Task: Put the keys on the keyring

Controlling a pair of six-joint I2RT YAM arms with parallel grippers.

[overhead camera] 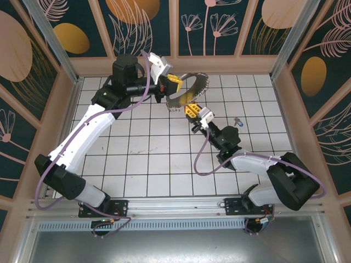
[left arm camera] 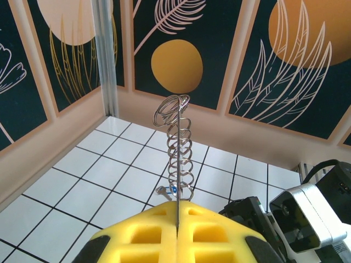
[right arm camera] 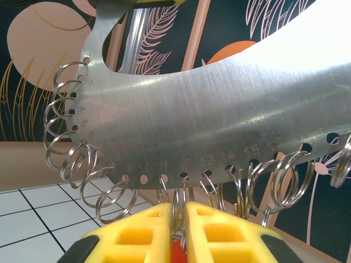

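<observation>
The keyring point(overhead camera: 190, 87), a silvery crescent plate fringed with wire loops, hangs in the air at the back centre. My left gripper point(overhead camera: 173, 82) is shut on its upper edge. In the left wrist view the keyring point(left arm camera: 178, 143) stands edge-on out of the closed yellow pads of the left gripper point(left arm camera: 178, 204). My right gripper point(overhead camera: 193, 109) sits under the plate's lower rim. Up close, the right gripper point(right arm camera: 179, 208) is part open around a wire loop below the keyring point(right arm camera: 219, 109), with a red key tag point(right arm camera: 179, 254) between its fingers. A key with a bluish tag point(overhead camera: 237, 121) lies on the tiles.
The white tiled floor point(overhead camera: 148, 159) is walled by dark patterned panels point(overhead camera: 140, 27). The loose key point(left arm camera: 165, 190) lies on the floor beyond the left fingers. The right arm's wrist point(left arm camera: 304, 211) shows at the lower right of the left wrist view.
</observation>
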